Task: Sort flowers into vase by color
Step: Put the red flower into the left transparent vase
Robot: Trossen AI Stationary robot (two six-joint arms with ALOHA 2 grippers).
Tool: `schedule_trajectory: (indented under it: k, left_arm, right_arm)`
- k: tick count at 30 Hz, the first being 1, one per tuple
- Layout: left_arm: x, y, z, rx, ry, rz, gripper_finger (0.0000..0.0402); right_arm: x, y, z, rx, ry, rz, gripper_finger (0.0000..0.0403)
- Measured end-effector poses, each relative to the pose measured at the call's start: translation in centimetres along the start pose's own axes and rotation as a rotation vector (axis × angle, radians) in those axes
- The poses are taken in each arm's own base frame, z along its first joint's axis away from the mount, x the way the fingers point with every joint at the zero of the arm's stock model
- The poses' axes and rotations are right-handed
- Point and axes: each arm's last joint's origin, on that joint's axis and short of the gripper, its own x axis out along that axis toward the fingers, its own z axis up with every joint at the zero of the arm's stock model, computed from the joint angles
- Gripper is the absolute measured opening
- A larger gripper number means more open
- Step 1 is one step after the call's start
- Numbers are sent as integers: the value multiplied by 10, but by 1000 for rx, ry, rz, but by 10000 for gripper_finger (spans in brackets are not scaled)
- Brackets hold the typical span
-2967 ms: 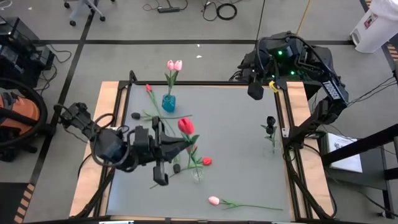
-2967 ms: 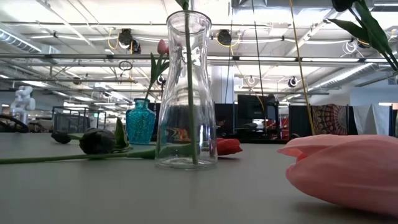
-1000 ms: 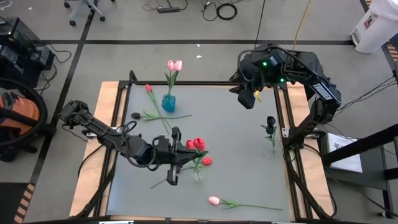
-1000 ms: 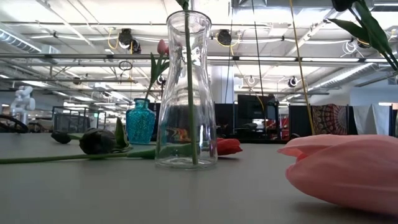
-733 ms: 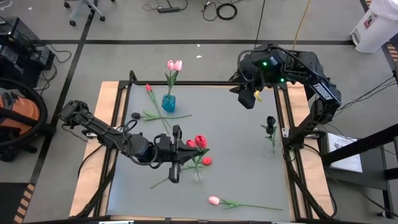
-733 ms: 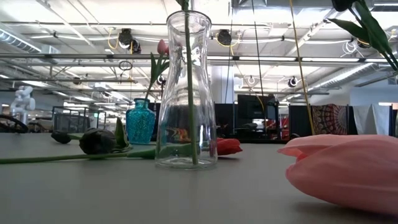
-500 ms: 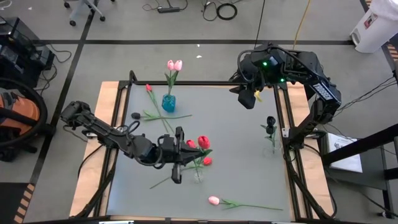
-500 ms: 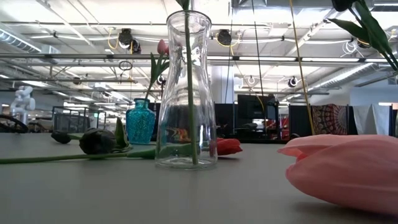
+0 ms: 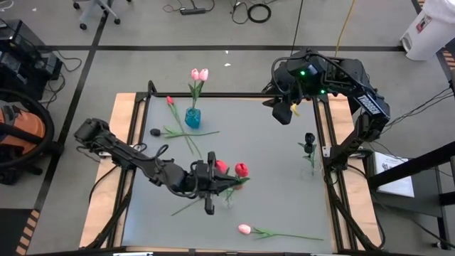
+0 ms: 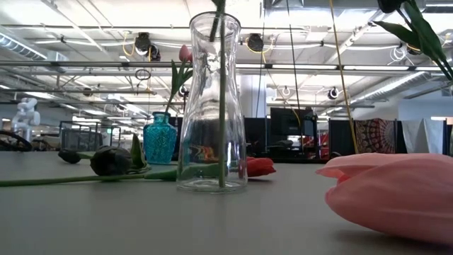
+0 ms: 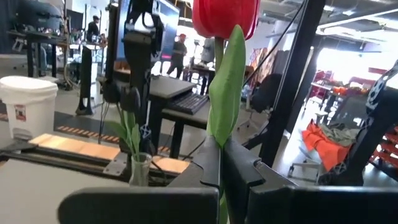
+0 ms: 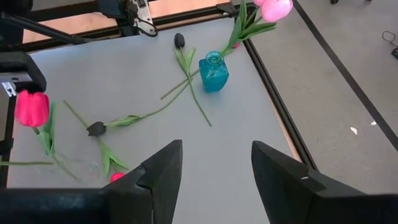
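At the left of the table, a black tulip [image 9: 155, 131] and a small red one [image 9: 170, 100] lie flat beside the blue vase [image 9: 193, 117], which already holds the pink tulips [image 9: 199, 74]. Nearer the middle, your left gripper [image 9: 213, 180] is clenched on the stem of a red tulip [image 9: 241, 169] and holds it over the clear vase [image 9: 226, 199] — in the low view a stem stands inside the glass. Lower the stem straight down, I think, and keep the wrist steady, because the neck is narrow and the light vase could tip. Let go only when the stem rests well inside. Another red head [image 9: 220, 166] is just beside, so do not brush it. In front lies a pink tulip [image 9: 244, 229]. At the right edge a black tulip stands in a third vase [image 9: 309, 146], and the right gripper [image 9: 283, 112] waits over the far right corner, fingers partly open, holding nothing. The table [image 9: 270, 178] is flat grey — stems slide easily on it. Around it is a workshop floor with cables.
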Motion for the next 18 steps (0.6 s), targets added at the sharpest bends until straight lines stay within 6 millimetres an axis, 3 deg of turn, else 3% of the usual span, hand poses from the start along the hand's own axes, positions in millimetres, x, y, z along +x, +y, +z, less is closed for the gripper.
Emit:
schedule_trajectory:
  k: [7,18]
  left_arm:
    - [0,0,-1,-3,2,1,4]
    - [0,-1,-1,-1,4,19,61]
  right_arm:
    - [0,0,0,0,3,0,185]
    - [0,0,-1,0,8,0,185]
